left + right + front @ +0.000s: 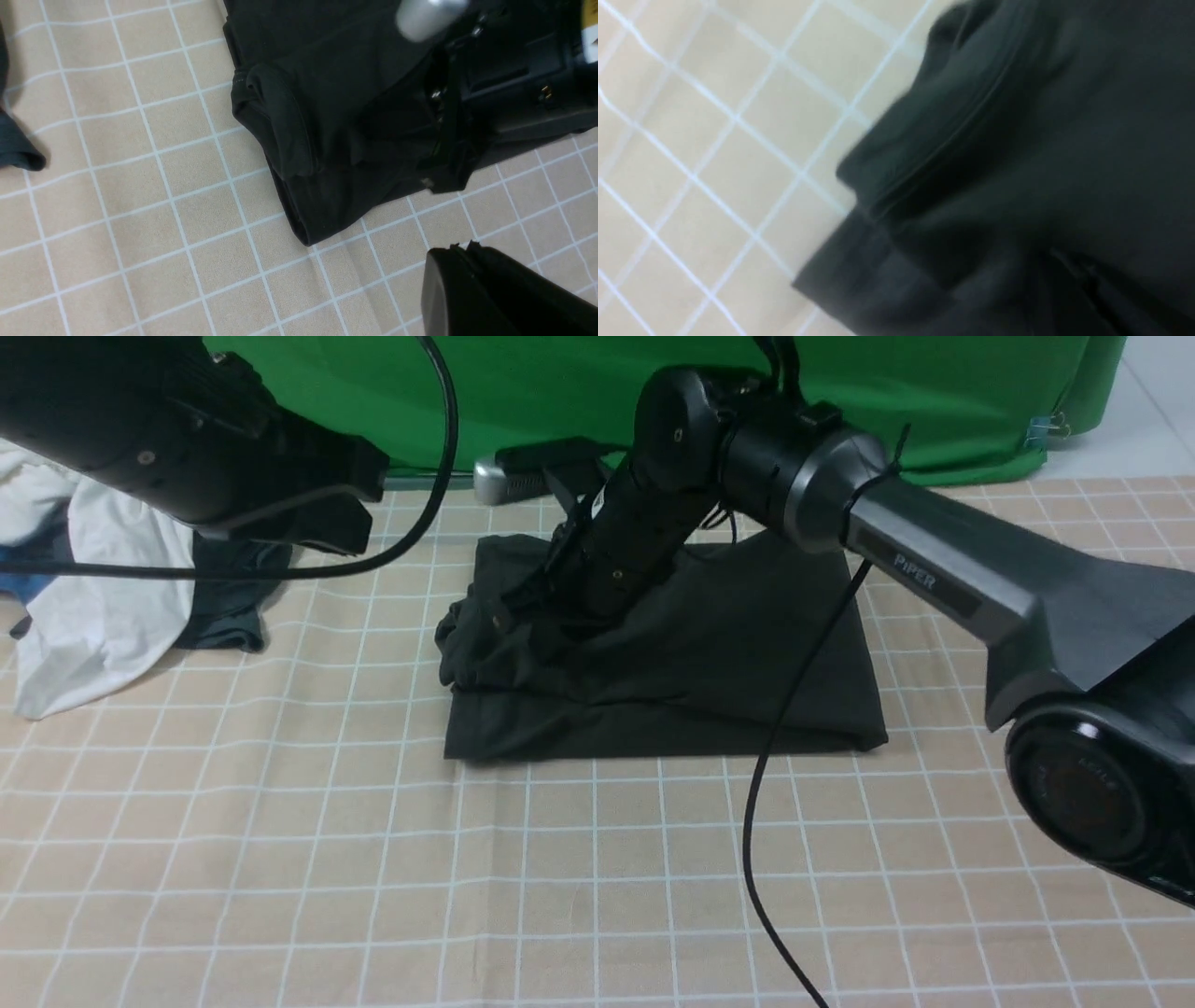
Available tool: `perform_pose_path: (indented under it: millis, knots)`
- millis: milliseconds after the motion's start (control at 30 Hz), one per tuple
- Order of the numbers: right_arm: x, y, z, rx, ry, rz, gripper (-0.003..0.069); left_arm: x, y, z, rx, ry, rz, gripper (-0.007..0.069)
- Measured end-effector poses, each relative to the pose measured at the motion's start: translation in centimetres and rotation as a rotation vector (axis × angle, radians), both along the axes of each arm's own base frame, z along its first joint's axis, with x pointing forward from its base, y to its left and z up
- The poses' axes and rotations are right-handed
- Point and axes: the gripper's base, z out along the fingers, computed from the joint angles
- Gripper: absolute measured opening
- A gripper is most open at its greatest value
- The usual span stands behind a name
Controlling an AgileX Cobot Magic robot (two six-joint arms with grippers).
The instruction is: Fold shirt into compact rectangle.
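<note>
Shirt [747, 644] lies partly folded at centre in the front view, left end bunched beneath the right gripper [509, 611]; dragging there could skew the fold. The left wrist view shows the left gripper [451, 249] closed, apparently empty. In the right wrist view, closed fingertips press dark fabric, so lifting might snag a layer.

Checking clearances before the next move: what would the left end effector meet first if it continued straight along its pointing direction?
Likely the tabletop, just off the shirt's near edge; depth is unclear, so that's a judgement.
</note>
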Motion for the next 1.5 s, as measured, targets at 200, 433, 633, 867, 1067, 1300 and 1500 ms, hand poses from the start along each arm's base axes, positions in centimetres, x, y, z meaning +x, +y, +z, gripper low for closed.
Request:
perform_pose_path:
  millis: [200,433,633,867,1067,1300,1500]
  knots:
    - [-0.4,0.9,-1.7,-0.015,0.033,0.034,0.0039,0.0,0.0,0.0,-0.01,0.014,0.017,0.0018]
    - [0.2,-2.5,4.2,-0.071,-0.024,0.036,0.0042,0.0,0.1,-0.1,-0.03,0.032,0.061,0.0018]
    - [0.8,-11.6,11.9,-0.102,-0.138,-0.118,0.0042,0.1,0.4,-0.3,-0.036,0.063,0.148,0.0018]
    - [-3.0,-22.6,9.8,-0.205,0.051,-0.279,0.0042,2.4,-0.2,-4.6,0.019,0.248,0.138,0.002]
    - [-5.4,-25.7,6.1,-0.183,0.11,-0.373,0.0108,5.4,-1.2,-11.4,0.105,0.414,0.067,0.0078]
    - [-5.6,-24.4,4.4,-0.121,0.099,-0.362,0.0358,7.4,-2.3,-15.3,0.157,0.388,0.025,0.0295]
    - [-5.3,-22.8,4.6,-0.091,0.029,-0.349,0.0424,8.7,-2.6,-17.8,0.158,0.352,0.024,0.0527]
